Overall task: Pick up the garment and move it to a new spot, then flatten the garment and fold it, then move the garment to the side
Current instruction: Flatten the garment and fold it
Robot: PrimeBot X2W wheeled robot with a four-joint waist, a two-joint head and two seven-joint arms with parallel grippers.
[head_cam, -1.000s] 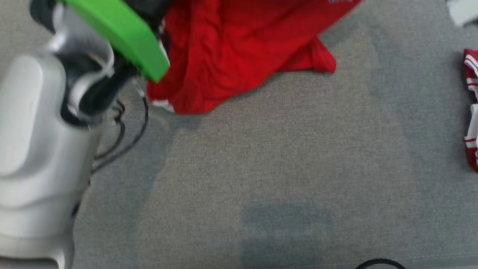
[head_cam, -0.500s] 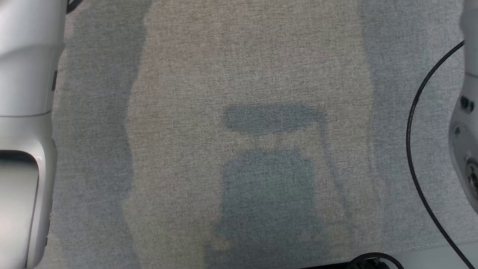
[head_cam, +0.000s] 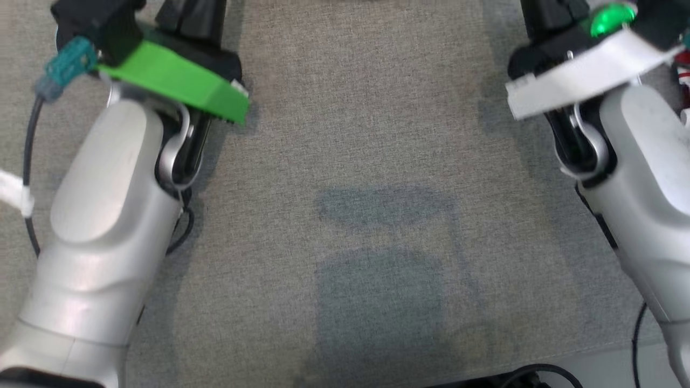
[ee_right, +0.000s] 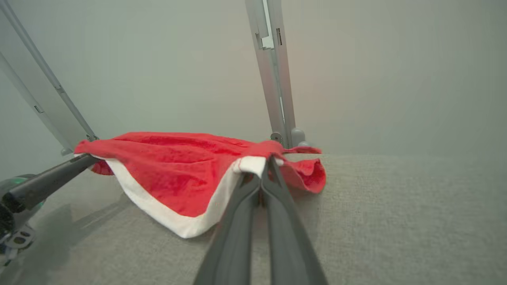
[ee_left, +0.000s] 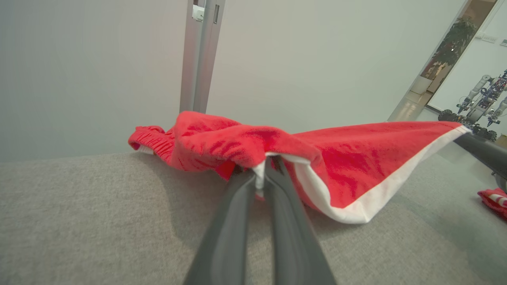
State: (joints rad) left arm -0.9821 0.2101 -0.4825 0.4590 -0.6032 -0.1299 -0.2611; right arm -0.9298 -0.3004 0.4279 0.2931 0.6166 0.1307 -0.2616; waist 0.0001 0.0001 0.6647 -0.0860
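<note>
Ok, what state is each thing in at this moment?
red garment: pinched at two points along its white hem, stretched between both grippers, far end bunched on the grey surface.
left gripper: shut on the red garment.
right gripper: shut on the red garment.
red-and-white garment: lying folded on the grey surface, off to the side, untouched.

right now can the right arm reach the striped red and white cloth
Probably not yet: the right gripper is shut on the red garment's white hem, though the striped cloth lies close.
</note>
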